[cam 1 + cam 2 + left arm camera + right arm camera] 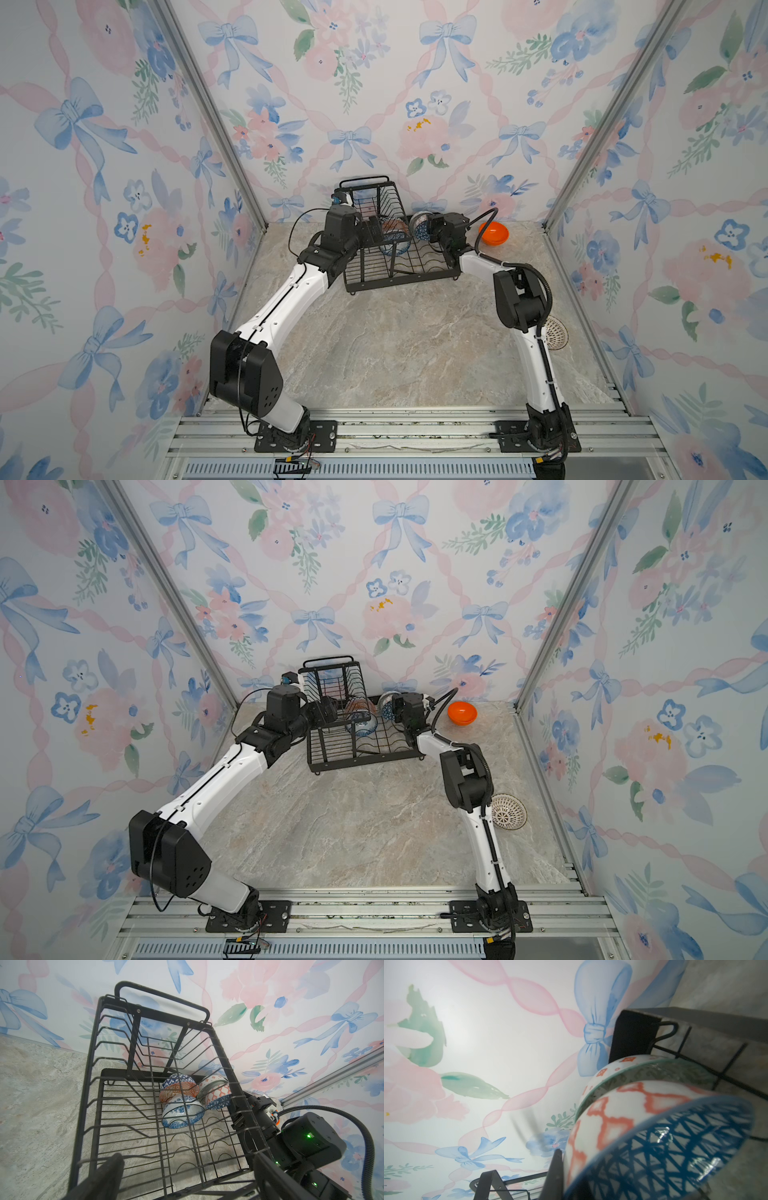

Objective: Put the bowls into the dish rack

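1. The black wire two-tier dish rack (401,274) stands at the back middle of the marble-look tabletop (395,353), with patterned bowls (182,1103) leaning in its base.
2. The right gripper (564,1178) is closed, pinching the rim of the orange-white bowl with blue lattice inside (654,1136).
3. The left gripper (187,1178) gapes wide and empty.
4. The glossy orange bowl (492,237) sits beside the rack.
5. The white lattice bowl (509,811) is half hidden behind the right arm.

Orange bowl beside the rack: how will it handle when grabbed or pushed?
The orange bowl looks glossy, so likely slippery in a pinch. Seems rigid; may chip against the dish rack wires. Pushed, it would probably slide or spin on the smooth table.
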Controlling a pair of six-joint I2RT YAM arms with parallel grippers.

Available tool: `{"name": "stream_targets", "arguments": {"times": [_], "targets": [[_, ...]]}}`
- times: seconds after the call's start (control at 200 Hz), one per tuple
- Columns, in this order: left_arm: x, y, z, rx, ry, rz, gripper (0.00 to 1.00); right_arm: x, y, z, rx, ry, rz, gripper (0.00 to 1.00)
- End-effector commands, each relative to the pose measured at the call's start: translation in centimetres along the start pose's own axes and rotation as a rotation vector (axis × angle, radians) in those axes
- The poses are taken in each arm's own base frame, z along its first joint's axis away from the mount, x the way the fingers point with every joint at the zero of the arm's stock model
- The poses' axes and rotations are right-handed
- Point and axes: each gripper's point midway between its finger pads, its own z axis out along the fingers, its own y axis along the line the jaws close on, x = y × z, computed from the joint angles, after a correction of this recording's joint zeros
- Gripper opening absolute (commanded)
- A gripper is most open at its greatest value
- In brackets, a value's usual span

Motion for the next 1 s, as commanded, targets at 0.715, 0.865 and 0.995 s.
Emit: {"name": "stream_targets", "arguments": {"times": [0.715,0.865,0.995], "targets": [[1.0,-1.3,-1.1,0.032,0.027,0.033,0.98,1.3,3.5,-2.4,-0.128,0.033,0.0,0.0],[0.8,-1.3,-1.3,0.03,0.019,0.037,0.98,1.9,2.5,-2.6,-0.107,0.043,-0.011,0.0],[0.8,-1.3,-1.3,0.032,0.018,0.04,0.98,2.3,1.9,-2.8,-0.096,0.053,-0.016,0.0]]}}
